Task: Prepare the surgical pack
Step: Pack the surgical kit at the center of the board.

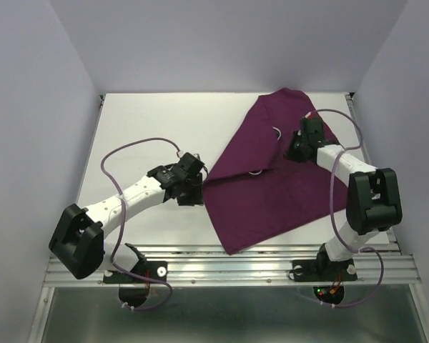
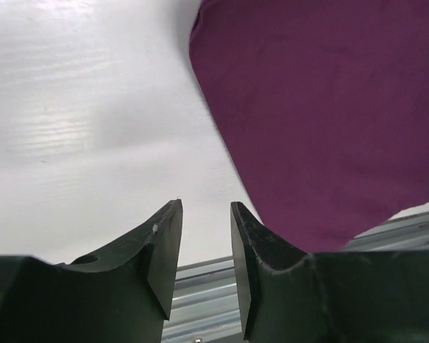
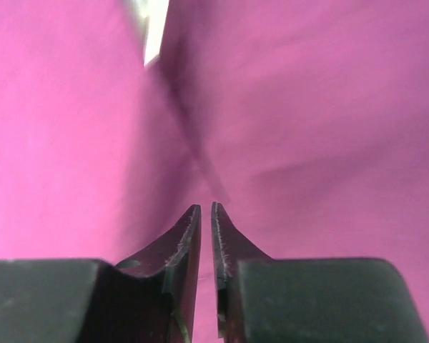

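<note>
Smooth white table [image 1: 150,121]; soft purple cloth [image 1: 272,193], angular folds, right fingers [image 3: 182,243] slightly apart.

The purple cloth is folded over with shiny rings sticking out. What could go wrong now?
Silver rings peek from under the cloth's fold. If the right fingers, close against the cloth, tug it, they might slide out.
The cloth's near corner reaches the metal rail at the table edge; a pull that way might drag it off.
The left fingers sit over bare table, so closing now would likely catch nothing.
</note>
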